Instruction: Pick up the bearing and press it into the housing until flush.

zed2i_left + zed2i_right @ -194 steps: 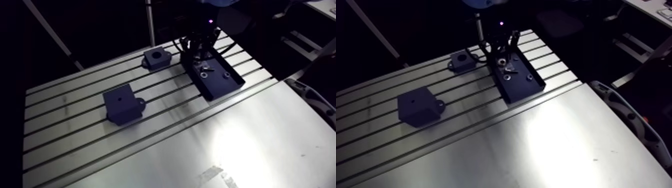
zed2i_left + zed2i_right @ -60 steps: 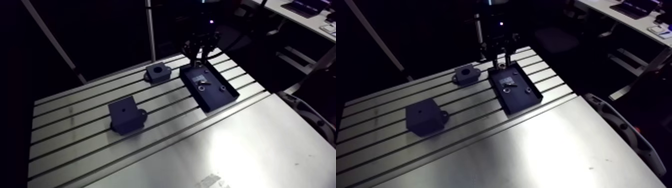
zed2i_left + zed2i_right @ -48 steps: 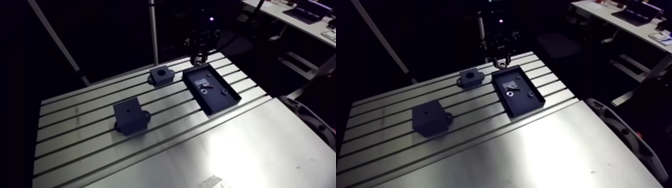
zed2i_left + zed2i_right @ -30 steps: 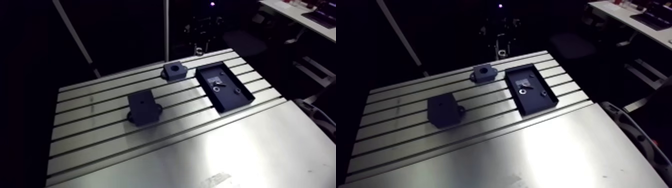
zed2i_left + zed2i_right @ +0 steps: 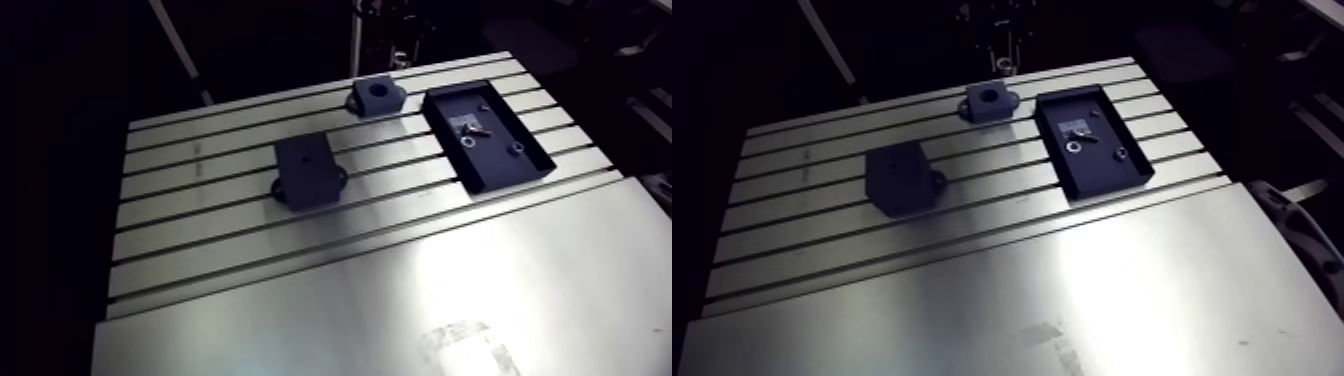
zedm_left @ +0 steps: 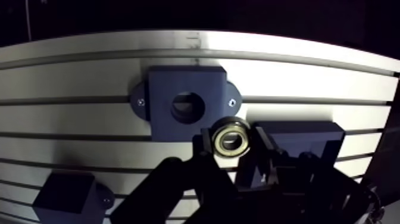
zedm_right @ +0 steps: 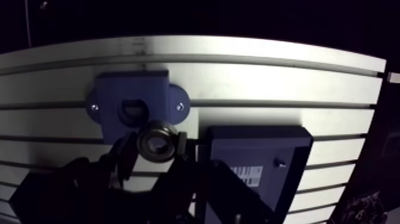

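In hand [image 6: 231,143] — bearing [image 6: 231,135], clamped; housing [image 6: 163,89] just ahead on table [image 6: 309,77].

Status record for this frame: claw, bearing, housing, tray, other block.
claw: shut on bearing
bearing: between the fingers, not in bore
housing: on table, just ahead of claw
bore: empty
tray: beside housing, small parts inside
block: on table, apart from housing
press-in: not yet done
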